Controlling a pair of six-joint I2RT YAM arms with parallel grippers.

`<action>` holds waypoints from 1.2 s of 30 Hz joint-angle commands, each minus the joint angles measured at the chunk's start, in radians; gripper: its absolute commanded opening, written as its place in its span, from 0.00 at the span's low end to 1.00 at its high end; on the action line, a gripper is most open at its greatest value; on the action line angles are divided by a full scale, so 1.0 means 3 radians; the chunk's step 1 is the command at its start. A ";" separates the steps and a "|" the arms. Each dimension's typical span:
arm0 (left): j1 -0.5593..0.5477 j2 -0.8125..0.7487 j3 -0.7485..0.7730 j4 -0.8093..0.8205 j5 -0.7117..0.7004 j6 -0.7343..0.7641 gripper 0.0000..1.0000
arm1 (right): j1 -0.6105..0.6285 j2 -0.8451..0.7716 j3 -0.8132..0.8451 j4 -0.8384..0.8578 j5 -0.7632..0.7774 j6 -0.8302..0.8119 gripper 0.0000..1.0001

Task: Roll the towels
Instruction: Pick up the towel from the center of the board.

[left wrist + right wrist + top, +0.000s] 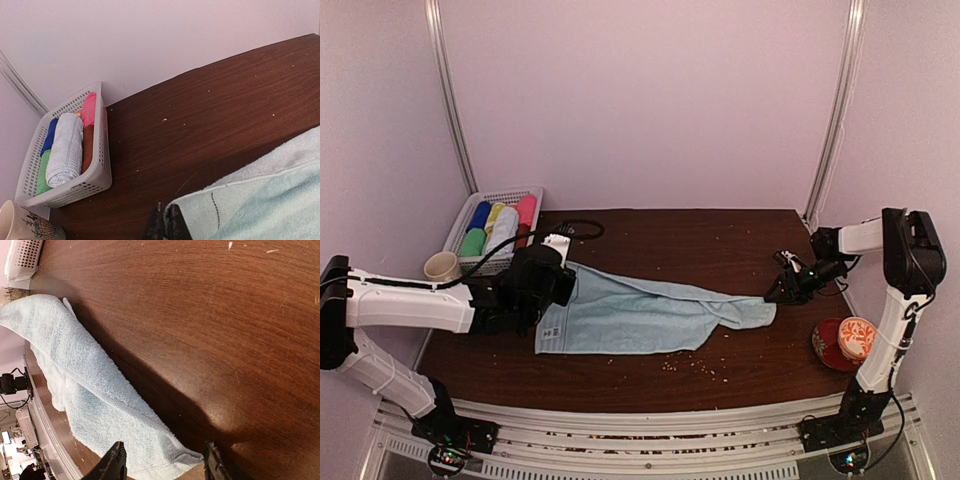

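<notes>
My right claw (164, 462) hangs low over the table (720, 240) with its jaws apart, straddling the bunched narrow end of the pale blue towel (640, 315), and nothing is gripped yet. My left claw (165, 227) is clenched tight at the towel's wide end. I cannot tell whether any hem is nipped in it. The towel lies along the middle of the table, stretched between the two claws. To do this step well, I think I should take the full thickness of that narrow end, close to its edge and squarely, so the roll starts straight. The left end should stay anchored so the cloth keeps flat instead of dragging. Only the overhead view shows the towel's whole length, both arms and the red dish (832, 345) by my right arm. Only the right wrist view shows the towel's tip actually lying between my fingers. The left wrist view alone shows the stitched hem against my shut fingers; it and the overhead view both show the rolled cloths (65, 150) in the white basket (102, 165), and a cup (17, 225) beside it.
</notes>
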 commanded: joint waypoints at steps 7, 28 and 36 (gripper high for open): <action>0.0034 0.0094 0.0024 -0.0024 -0.0129 -0.0062 0.00 | 0.0005 0.0161 -0.0206 0.0020 0.0155 0.0145 0.51; 0.0032 0.0204 0.0043 0.0017 0.0000 -0.0050 0.00 | 0.0167 0.0401 0.0022 0.0277 0.0188 -0.0256 0.76; 0.0034 0.0250 0.0060 0.0012 0.0021 -0.0049 0.00 | 0.0220 0.0321 0.0116 0.0471 0.0127 -0.0470 0.85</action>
